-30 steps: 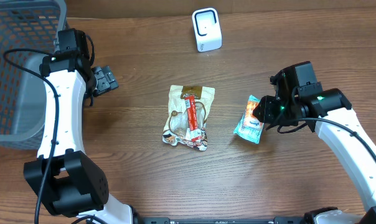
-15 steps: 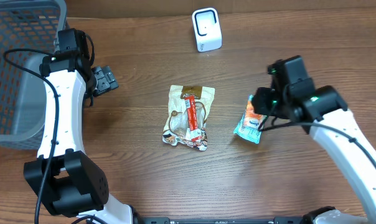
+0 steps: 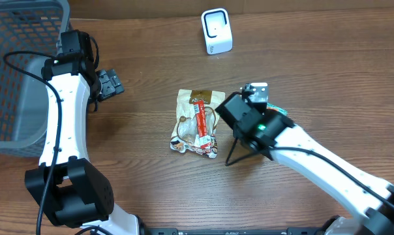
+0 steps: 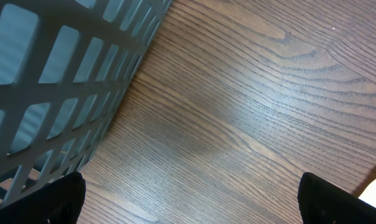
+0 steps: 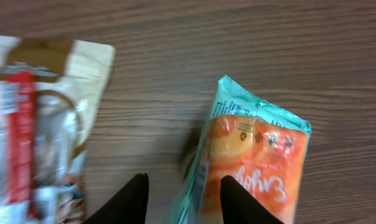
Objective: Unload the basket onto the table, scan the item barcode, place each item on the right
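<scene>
At ten o'clock on the wooden table (image 3: 327, 59), a grey basket (image 3: 14, 65) flanks the left gripper (image 3: 110, 83), its jaws spread wide and empty. A beige pouch (image 3: 198, 122) lies centre, with the white scanner (image 3: 216, 31) at twelve. At the pouch's three o'clock, the right gripper (image 5: 185, 183) hovers above the orange snack packet (image 5: 256, 165), not yet gripping it.

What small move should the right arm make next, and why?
Probably lower toward the snack packet to grasp it. The right gripper has its fingers well above the packet's teal edge, not yet pinching it, and the scanner stands at the table's far side, beyond the beige pouch.
</scene>
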{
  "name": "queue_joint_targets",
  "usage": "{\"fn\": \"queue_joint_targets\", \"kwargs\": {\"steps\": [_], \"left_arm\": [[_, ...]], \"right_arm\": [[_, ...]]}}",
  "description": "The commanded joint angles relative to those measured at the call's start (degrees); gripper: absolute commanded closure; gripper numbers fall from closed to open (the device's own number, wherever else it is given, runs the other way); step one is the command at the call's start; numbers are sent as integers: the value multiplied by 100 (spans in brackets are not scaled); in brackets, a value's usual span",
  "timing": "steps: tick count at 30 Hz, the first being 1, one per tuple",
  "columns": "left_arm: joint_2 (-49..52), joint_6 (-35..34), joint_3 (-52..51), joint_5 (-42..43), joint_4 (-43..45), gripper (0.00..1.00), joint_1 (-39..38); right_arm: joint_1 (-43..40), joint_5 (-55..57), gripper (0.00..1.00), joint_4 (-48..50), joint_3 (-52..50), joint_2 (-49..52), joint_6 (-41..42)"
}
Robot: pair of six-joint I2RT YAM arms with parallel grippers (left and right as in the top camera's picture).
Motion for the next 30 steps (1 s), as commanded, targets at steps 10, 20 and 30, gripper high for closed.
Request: {"fn": "queue_joint_targets", "kwargs": {"steps": [10, 20, 30], "left_arm": [[-149, 105, 90, 39, -7, 0, -7], [-149, 105, 90, 39, -7, 0, -7], [-149, 105, 90, 39, -7, 0, -7]], "right_arm": [[15, 601, 61, -39, 127, 367, 166], [15, 608, 57, -380, 560, 326, 103], [13, 323, 60, -778, 579, 315, 170]]}}
